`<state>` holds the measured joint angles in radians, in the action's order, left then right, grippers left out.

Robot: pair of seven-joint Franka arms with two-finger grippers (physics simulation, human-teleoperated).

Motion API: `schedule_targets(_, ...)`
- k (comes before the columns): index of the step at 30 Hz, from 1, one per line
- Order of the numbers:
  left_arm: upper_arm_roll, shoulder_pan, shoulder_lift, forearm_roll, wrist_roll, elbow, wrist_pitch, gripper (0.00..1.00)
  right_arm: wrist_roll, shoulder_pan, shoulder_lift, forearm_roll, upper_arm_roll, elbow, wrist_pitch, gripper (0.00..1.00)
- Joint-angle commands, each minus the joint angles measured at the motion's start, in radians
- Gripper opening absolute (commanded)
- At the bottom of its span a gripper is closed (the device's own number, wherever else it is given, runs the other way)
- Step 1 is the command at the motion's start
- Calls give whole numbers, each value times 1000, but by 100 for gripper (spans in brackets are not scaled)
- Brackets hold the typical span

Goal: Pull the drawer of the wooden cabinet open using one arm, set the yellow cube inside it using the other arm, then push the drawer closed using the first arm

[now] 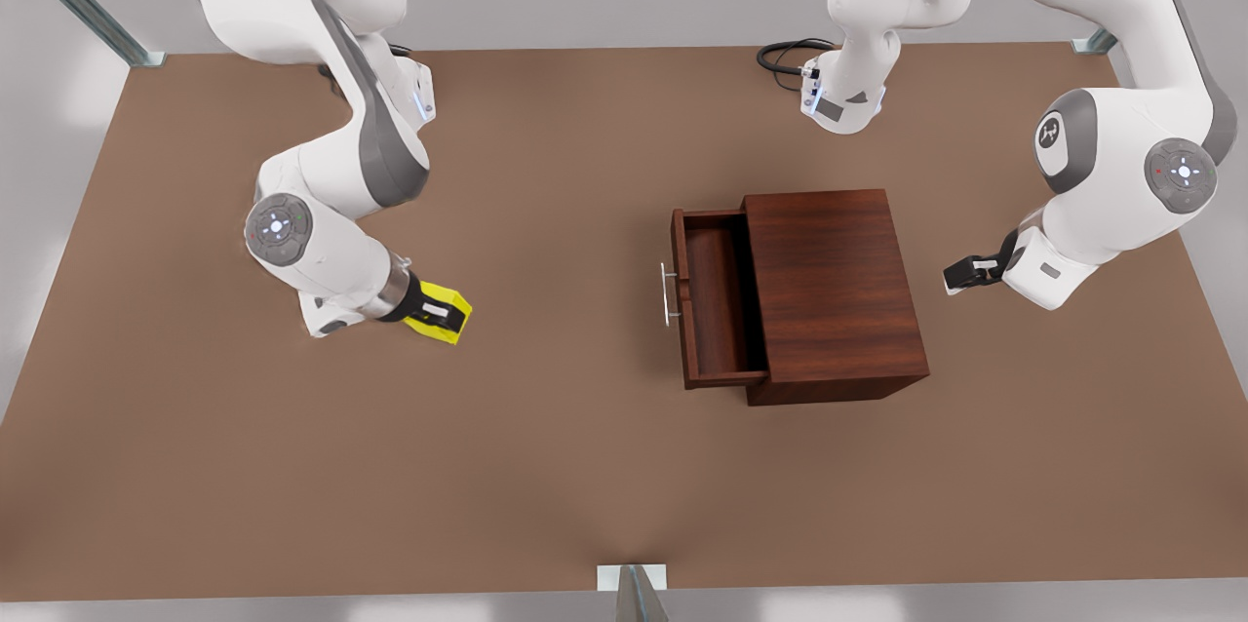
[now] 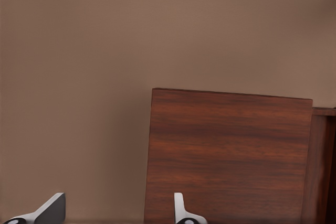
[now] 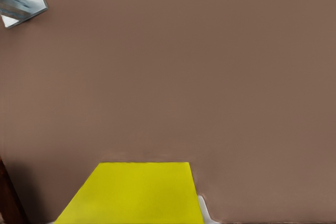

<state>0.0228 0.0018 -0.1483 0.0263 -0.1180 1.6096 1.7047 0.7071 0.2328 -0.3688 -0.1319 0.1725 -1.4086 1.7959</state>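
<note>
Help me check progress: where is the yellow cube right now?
In the front view the yellow cube is held above the table at the left, in the right pincer, well clear of the open drawer.

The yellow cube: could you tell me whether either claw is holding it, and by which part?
The right claw is closed on the yellow cube, fingers across its top and sides. The left claw holds nothing.

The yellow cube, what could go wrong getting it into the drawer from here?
1. The right gripper sits across the middle of the yellow cube, but the cube may slip or tilt when carried.
2. The drawer is only partly out of the wooden cabinet; the narrow opening could catch the cube.
3. The left gripper waits open behind the cabinet.
</note>
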Motion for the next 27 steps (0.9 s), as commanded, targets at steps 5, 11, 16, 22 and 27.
schedule_targets(5, 0, 0, 1, -2, 12, 0, -2, 100, 870, 209, -153, -20, 33, 221, 52, 56)
schedule_targets(11, 0, 0, 1, -2, 12, 0, -2, 100, 925, 278, -216, -20, 104, 234, 301, 56)
schedule_targets(16, 0, 0, 1, -2, 12, 0, -2, 100, 947, 359, -314, -15, 110, 254, 418, 56)
schedule_targets(22, 0, 0, 1, -2, 12, 0, -2, 100, 945, 430, -378, -6, 105, 266, 482, 57)
schedule_targets(27, 0, 0, 1, -2, 12, 0, -2, 100, 965, 445, -398, 32, 96, 266, 494, 100)
